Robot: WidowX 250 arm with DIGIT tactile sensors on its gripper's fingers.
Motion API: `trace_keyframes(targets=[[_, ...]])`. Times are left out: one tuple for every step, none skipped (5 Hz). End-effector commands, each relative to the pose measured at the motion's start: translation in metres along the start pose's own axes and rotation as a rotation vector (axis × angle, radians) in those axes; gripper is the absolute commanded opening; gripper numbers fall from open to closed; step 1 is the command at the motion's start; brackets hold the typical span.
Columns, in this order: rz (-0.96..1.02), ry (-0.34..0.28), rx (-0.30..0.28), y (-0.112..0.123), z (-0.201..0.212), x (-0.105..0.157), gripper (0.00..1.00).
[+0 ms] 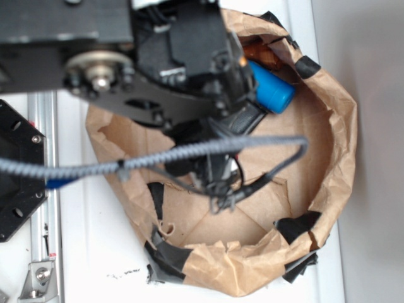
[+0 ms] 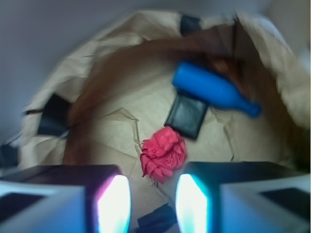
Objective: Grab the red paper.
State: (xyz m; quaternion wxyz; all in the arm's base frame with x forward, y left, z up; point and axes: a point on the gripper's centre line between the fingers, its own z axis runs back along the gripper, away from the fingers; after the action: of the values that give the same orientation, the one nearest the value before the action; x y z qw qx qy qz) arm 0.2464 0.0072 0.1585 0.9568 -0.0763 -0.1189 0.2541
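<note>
The red paper [image 2: 163,154] is a crumpled ball lying on the floor of a brown paper bag [image 2: 97,92]. It sits just ahead of my gripper [image 2: 153,204], in line with the gap between the two fingers. The gripper is open and empty, above the bag floor. In the exterior view the arm [image 1: 183,69] hangs over the bag [image 1: 328,120] and hides the red paper.
A blue bottle [image 2: 214,92] lies on its side at the far right of the bag, also seen in the exterior view [image 1: 271,88]. A flat black pouch [image 2: 187,115] lies between bottle and paper. Black tape patches [image 2: 53,114] mark the bag walls. A grey cable [image 1: 189,151] crosses the bag.
</note>
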Motion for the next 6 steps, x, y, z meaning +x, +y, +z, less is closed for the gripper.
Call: trace_keyframes(targets=[[0.315, -0.036, -0.061, 0.010, -0.047, -0.019, 1.00], [0.331, -0.012, -0.065, 0.006, -0.066, -0.017, 1.00], [0.282, -0.014, -0.023, -0.005, -0.084, -0.010, 1.00], [0.228, 0.032, 0.086, -0.003, -0.117, -0.010, 1.00], [0.183, 0.090, 0.171, 0.008, -0.137, -0.021, 1.00], [0.142, 0.114, 0.188, 0.008, -0.136, -0.024, 1.00]])
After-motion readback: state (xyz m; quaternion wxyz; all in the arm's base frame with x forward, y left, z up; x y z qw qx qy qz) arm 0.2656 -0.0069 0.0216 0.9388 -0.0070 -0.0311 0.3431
